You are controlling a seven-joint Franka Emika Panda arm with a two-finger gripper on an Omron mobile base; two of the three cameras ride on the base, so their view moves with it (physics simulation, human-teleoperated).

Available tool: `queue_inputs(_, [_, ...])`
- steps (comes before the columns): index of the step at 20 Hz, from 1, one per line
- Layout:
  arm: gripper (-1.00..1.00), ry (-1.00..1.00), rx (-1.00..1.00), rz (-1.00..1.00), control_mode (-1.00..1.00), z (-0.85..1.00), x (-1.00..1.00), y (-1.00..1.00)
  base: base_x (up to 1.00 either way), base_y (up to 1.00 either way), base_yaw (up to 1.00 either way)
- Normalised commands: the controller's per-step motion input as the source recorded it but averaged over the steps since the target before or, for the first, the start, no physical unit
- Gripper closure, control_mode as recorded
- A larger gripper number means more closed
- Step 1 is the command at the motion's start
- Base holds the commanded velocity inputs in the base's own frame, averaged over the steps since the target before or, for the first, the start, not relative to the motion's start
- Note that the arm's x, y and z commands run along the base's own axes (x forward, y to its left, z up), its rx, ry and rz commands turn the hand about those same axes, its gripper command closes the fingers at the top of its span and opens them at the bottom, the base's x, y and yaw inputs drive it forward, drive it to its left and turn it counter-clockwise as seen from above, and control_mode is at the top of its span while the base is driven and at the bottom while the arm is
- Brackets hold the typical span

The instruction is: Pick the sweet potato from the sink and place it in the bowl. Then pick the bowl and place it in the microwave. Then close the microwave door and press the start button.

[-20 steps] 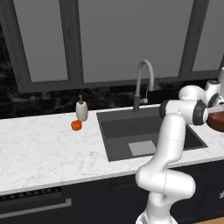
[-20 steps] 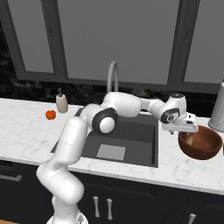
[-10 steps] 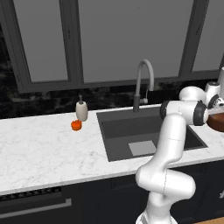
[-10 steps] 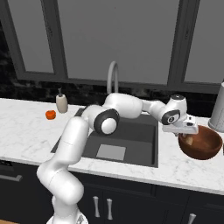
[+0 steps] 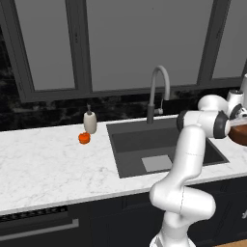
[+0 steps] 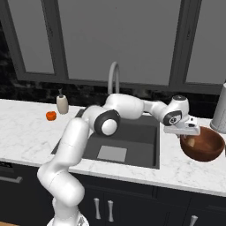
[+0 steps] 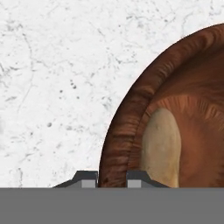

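Observation:
The reddish-brown bowl (image 6: 204, 146) stands on the white marble counter to the right of the sink (image 6: 132, 142). My gripper (image 6: 187, 134) reaches over the bowl's left rim. In the hand view the bowl's (image 7: 175, 105) rim runs between my two fingertips (image 7: 88, 178), one outside and one inside the wall, and they press against it. The sweet potato (image 7: 162, 144) lies inside the bowl as a pale tan oval. In the left base view the bowl (image 5: 240, 135) shows at the right edge, by the sink (image 5: 164, 144). The microwave and its door are out of view.
A small round orange thing (image 5: 84, 138) and a soap dispenser (image 5: 89, 122) stand left of the sink. A gooseneck faucet (image 5: 157, 91) rises behind the basin. A grey canister (image 6: 219, 113) stands just right of the bowl. Dark cabinets hang above.
The jaws have come together from wide open onto the bowl's rim. The bowl and the arm have stayed in place.

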Motion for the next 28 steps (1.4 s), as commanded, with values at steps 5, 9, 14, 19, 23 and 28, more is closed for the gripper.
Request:
queue_inputs(5, [1.0, 0.0, -0.04, 0.04, -1.0, 0.43, -0.56, 0.25, 0.0, 0.0, 0.0])
queue_inputs(9, [1.0, 0.02, -0.1, 0.05, -1.0, 0.63, -0.51, 0.31, 0.0, 0.0, 0.0])
queue_inputs(14, [1.0, 0.02, -0.05, 0.13, -1.0, 0.56, -0.45, 0.41, 0.0, 0.0, 0.0])
queue_inputs(19, [1.0, 0.0, 0.0, 0.18, -1.0, 0.52, -0.44, 0.49, 0.0, 0.0, 0.0])
queue_inputs(23, [1.0, 0.05, -0.08, 0.38, -1.0, 0.61, -0.49, 0.62, 0.0, 0.0, 0.0])
queue_inputs(28, [1.0, 0.22, 0.01, 0.46, -1.0, 0.6, -0.34, 0.79, 0.0, 0.0, 0.0])
